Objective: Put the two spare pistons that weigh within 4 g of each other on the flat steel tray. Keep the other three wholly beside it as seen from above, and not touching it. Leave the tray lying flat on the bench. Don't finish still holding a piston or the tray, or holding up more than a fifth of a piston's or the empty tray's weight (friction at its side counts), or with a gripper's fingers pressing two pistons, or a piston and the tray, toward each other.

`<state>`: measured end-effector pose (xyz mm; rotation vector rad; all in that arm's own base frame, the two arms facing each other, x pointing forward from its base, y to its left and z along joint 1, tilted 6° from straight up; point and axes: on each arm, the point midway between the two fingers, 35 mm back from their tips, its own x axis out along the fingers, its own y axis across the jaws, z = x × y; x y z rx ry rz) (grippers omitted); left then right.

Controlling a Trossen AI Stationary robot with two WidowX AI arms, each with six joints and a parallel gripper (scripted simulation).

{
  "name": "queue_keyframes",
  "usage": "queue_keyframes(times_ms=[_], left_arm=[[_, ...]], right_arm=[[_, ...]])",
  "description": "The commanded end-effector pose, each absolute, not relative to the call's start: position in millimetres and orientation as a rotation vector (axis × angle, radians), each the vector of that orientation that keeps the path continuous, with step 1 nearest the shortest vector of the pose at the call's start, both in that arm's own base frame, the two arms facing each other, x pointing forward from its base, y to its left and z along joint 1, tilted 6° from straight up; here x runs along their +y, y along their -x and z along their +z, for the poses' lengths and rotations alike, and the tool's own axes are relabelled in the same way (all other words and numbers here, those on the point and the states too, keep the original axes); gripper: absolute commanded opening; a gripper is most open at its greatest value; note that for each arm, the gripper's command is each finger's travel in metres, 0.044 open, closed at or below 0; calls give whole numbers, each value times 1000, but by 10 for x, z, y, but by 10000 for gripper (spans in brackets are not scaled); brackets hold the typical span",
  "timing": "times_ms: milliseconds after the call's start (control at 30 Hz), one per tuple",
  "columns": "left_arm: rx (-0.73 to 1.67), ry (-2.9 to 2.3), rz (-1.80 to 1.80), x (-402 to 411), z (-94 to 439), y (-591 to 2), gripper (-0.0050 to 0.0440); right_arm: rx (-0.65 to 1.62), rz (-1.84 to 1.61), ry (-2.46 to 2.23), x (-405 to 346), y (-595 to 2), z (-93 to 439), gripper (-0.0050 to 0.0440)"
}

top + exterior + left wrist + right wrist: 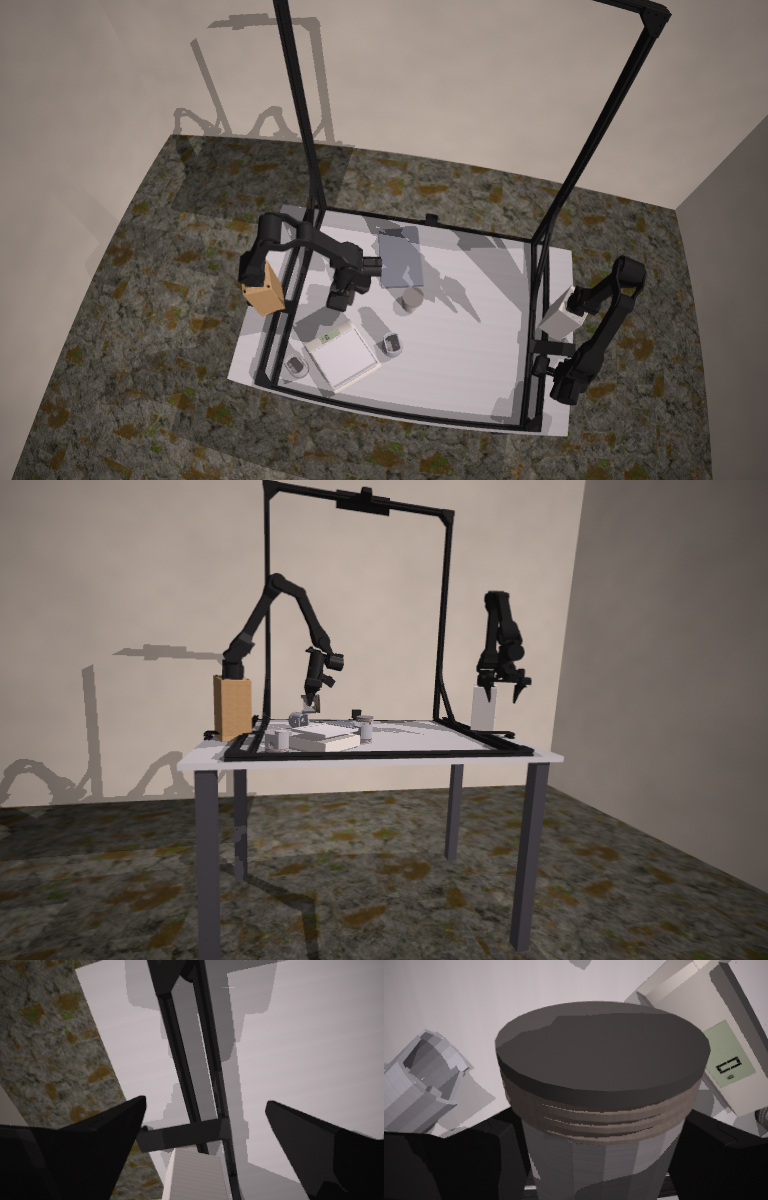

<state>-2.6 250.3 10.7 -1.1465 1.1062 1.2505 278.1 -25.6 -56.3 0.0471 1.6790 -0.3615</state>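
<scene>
The right gripper [310, 699] [601, 1127] is shut on a dark-topped piston [599, 1050], held in the air behind the scale. Below, a grey piston [299, 720] [429, 1070] lies on its side, hidden under the arm in the top view. A brown-topped piston [413, 298] stands near the flat steel tray [393, 249]; I cannot tell whether they touch. Two pistons stand hollow end up, one piston [391, 344] right of the scale and one piston [295, 367] [278, 739] left of it. No piston shows on the tray. The left gripper [502, 699] [207, 1102] is wide open and empty.
A white scale [342, 362] [325, 742] [679, 985] sits at the front left; its display [729, 1062] shows 0. A black frame [303, 113] [444, 604] surrounds the bench. The left hand hangs by a white block [483, 709] at the right edge.
</scene>
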Motion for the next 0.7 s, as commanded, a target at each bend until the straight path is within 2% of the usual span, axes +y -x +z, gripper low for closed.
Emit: queue_keyframes(times_ms=[0, 667], left_arm=[[1106, 1146, 1248, 2503, 108, 23, 440], [1106, 1146, 1248, 2503, 108, 23, 440]], right_arm=[[1628, -420, -143, -426, -2722, -476, 158], [1438, -615, -465, -1221, -2452, -153, 158]])
